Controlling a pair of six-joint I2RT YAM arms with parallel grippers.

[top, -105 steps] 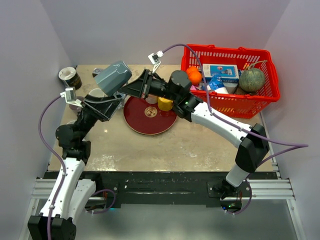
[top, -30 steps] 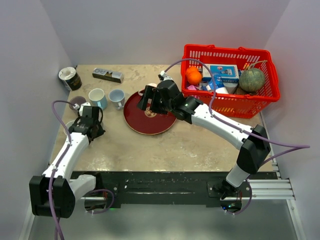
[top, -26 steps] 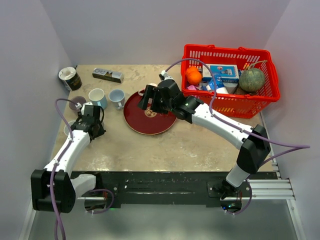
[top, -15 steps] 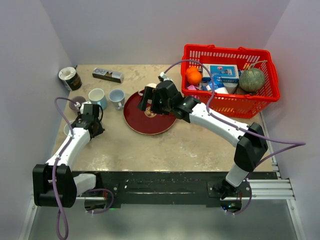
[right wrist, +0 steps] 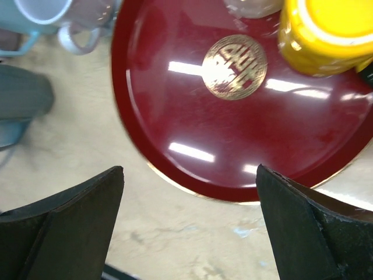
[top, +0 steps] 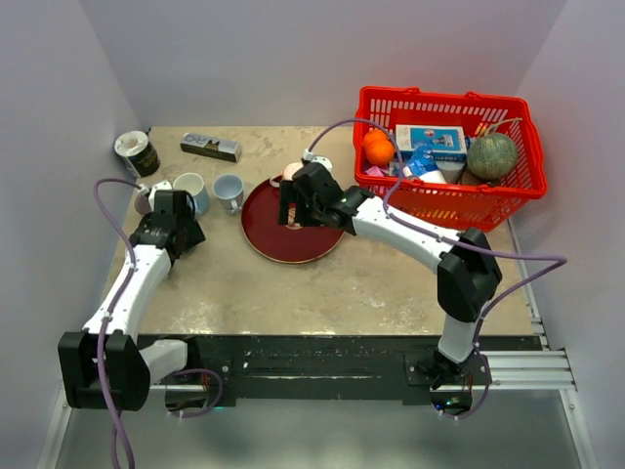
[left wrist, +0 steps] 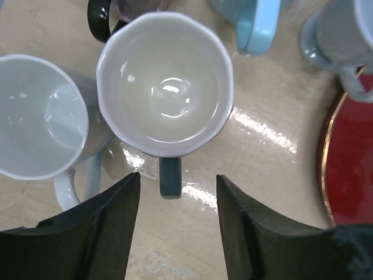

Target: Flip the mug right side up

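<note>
The mug (left wrist: 166, 84) stands right side up on the table, its white inside facing up and its dark teal handle (left wrist: 170, 178) pointing at my left gripper (left wrist: 178, 195). That gripper is open, its fingers to either side of the handle's tip and apart from it. In the top view my left gripper (top: 181, 233) and wrist hide this mug. My right gripper (right wrist: 189, 175) hangs wide open and holds nothing, over the near edge of the red plate (right wrist: 233, 128). It shows above the plate's middle.
A white mug (left wrist: 38, 116) stands just left of the mug; a light blue mug (top: 188, 186) and a grey mug (top: 229, 189) stand behind. A yellow mug (right wrist: 326, 35) sits on the red plate (top: 293, 244). A red basket (top: 508, 191) of groceries is at the back right.
My left gripper has opened and let go of the mug, which now stands upright, and its arm came down. My right gripper has opened fully and moved right.
</note>
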